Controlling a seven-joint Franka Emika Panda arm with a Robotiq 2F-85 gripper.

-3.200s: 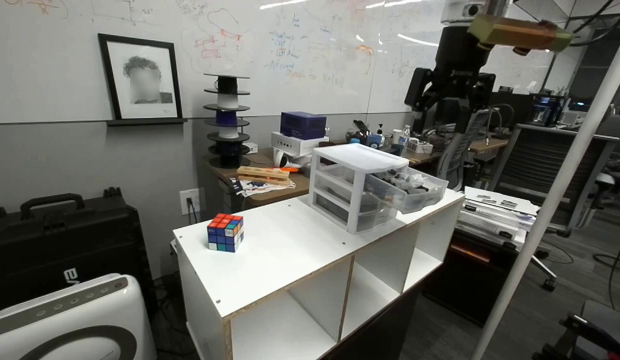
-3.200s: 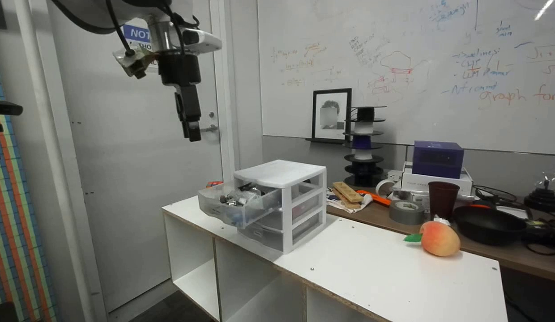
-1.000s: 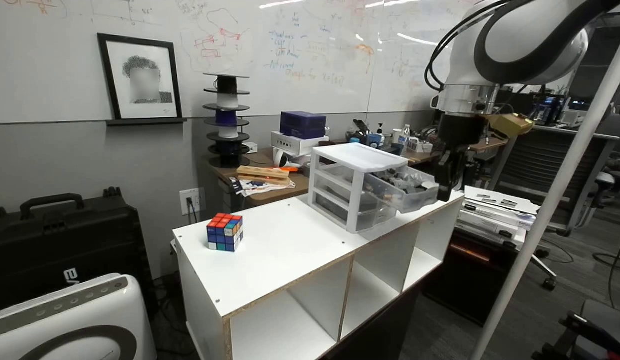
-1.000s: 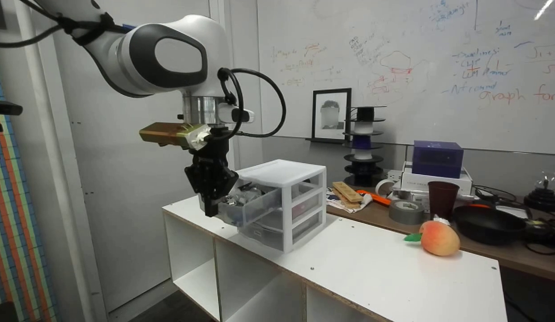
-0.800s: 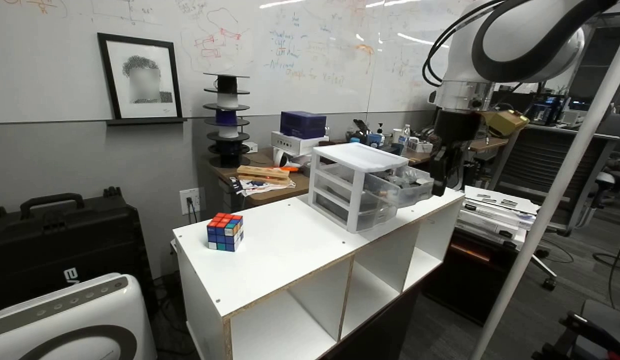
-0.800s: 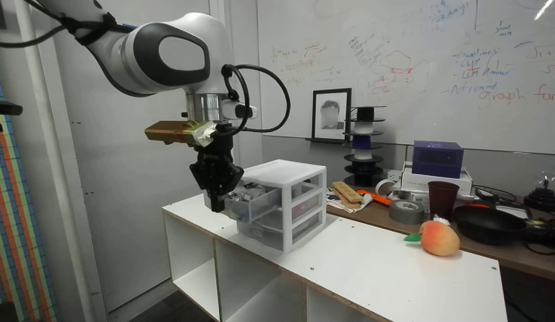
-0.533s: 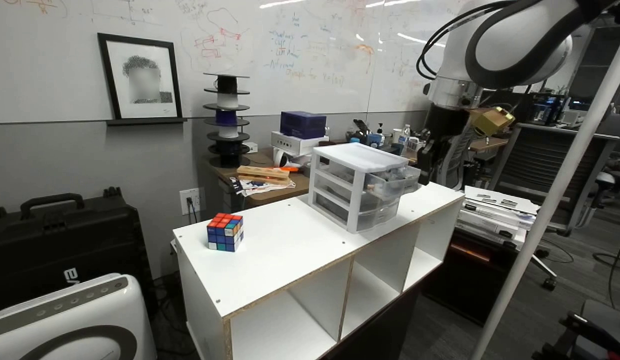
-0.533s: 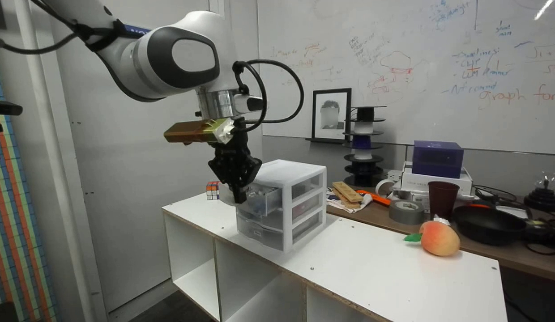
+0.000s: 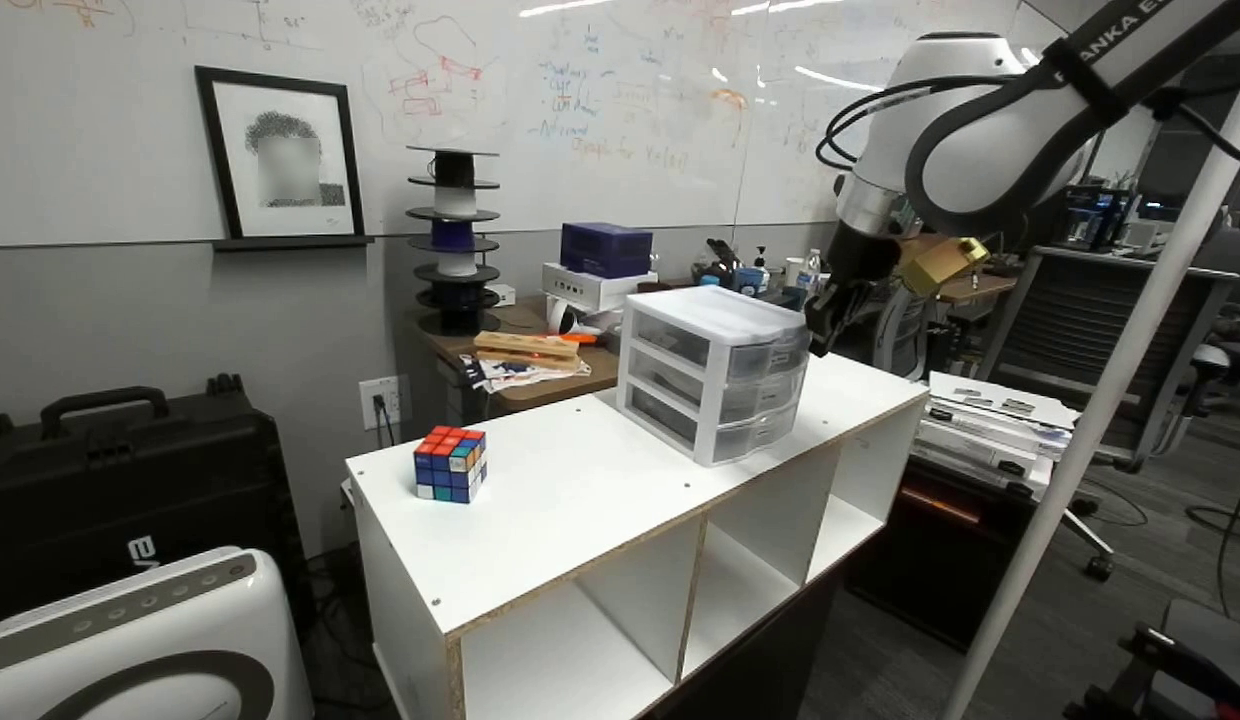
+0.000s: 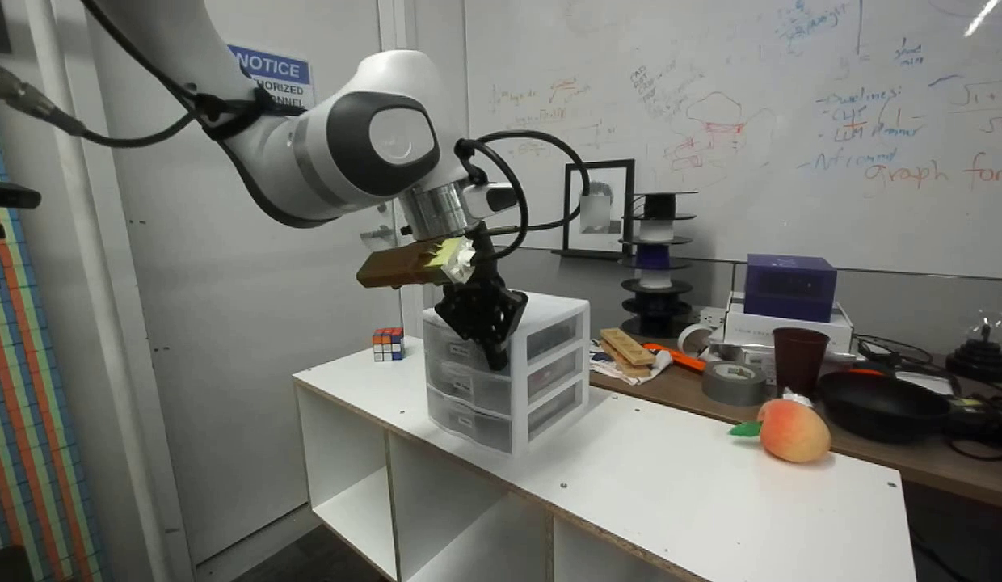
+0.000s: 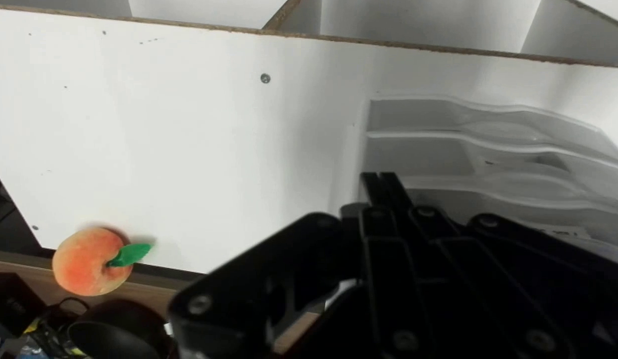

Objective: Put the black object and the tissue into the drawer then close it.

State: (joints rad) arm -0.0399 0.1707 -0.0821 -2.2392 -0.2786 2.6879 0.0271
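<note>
Black two-finger gripper (image 11: 379, 176): clenched, empty | at front right of flush translucent-white plastic top drawer (image 10: 452, 354) | presumably for pushing it home

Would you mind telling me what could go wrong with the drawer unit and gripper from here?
The shut gripper is at the front of the top drawer, which looks closed; a hard push from there could slide the drawer unit across the shelf.
The peach sits close to the shelf's edge, so a jolt might roll it off.
I can't make out the black object or the tissue; if either is not inside, the drawer may need reopening.
</note>
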